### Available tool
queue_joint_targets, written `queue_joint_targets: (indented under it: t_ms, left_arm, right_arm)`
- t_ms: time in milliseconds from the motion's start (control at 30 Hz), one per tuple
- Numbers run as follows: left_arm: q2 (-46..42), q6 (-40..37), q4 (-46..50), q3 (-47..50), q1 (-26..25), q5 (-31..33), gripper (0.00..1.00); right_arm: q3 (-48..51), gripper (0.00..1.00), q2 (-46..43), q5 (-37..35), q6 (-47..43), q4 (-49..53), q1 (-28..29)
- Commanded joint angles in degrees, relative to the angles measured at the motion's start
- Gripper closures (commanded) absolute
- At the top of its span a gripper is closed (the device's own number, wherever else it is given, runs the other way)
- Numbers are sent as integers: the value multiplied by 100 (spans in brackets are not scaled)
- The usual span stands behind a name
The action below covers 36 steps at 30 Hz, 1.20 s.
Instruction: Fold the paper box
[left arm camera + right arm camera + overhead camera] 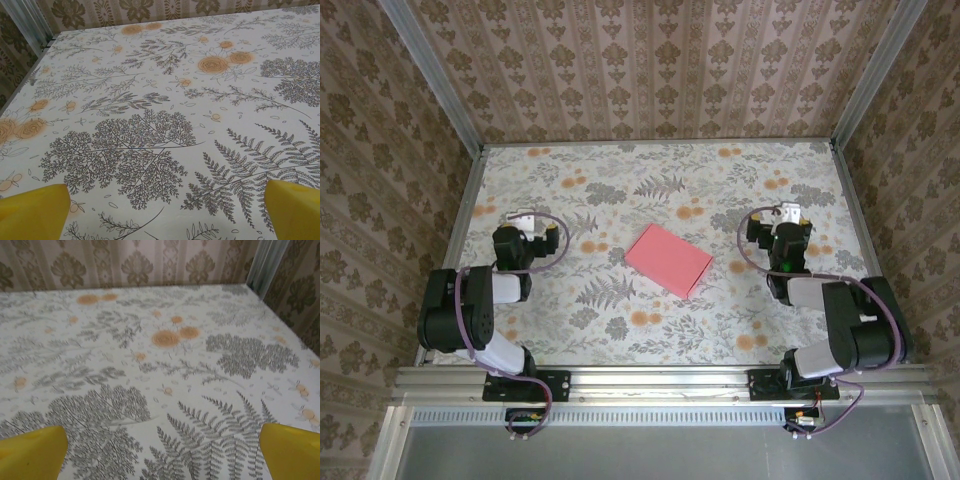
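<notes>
The paper box [667,260] is a flat, compact pink rectangle lying askew at the middle of the floral tablecloth, touched by nothing. My left gripper [524,219] rests well to its left, pointing toward the back wall. In the left wrist view that gripper [168,212] is open, its yellow fingertips [35,212] at the frame's bottom corners with bare cloth between them. My right gripper [790,215] sits well to the right of the box. It too is open [165,450], yellow fingertips [292,450] wide apart over the cloth.
The floral tablecloth [620,180] covers the table, which is walled by patterned panels with metal corner posts [430,70] at the back left and back right. Both arm bases are bolted to the rail [660,385] at the near edge.
</notes>
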State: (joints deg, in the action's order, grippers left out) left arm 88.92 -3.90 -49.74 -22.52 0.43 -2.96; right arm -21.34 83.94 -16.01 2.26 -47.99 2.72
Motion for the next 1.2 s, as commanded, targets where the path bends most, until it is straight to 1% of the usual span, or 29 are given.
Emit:
queue_joint_targets:
  t_ms: [0, 100, 467, 500, 567, 667, 733, 767, 1167]
  left_arm:
    - [-6, 82, -187, -24, -3, 30, 0]
    - [-14, 80, -190, -29, -4, 32, 0]
    - [-3, 48, -159, -35, -43, 57, 0]
    - [-5, 47, -159, -42, -43, 58, 0]
    - [-9, 47, -159, -33, -43, 58, 0]
    - [-6, 46, -159, -33, -43, 60, 0]
    - [-12, 39, -159, -33, -43, 65, 0]
    - [-10, 39, -159, -33, -43, 64, 0]
    - [-12, 39, -163, -33, -43, 68, 0]
  right_arm:
    - [146, 0, 307, 485, 95, -675, -49]
    - [-125, 0, 366, 530, 85, -194, -59]
    - [-123, 0, 360, 475, 110, -229, -70]
    - [-109, 0, 361, 555, 89, -249, -70]
    - [-40, 0, 345, 1198, -56, -348, -160]
    - [32, 0, 347, 1468, -42, -460, -254]
    - [-276, 0, 377, 1324, 0, 69, -250]
    - [-199, 0, 370, 1289, -17, -88, -228]
    - [-207, 0, 366, 1277, -13, -62, -230]
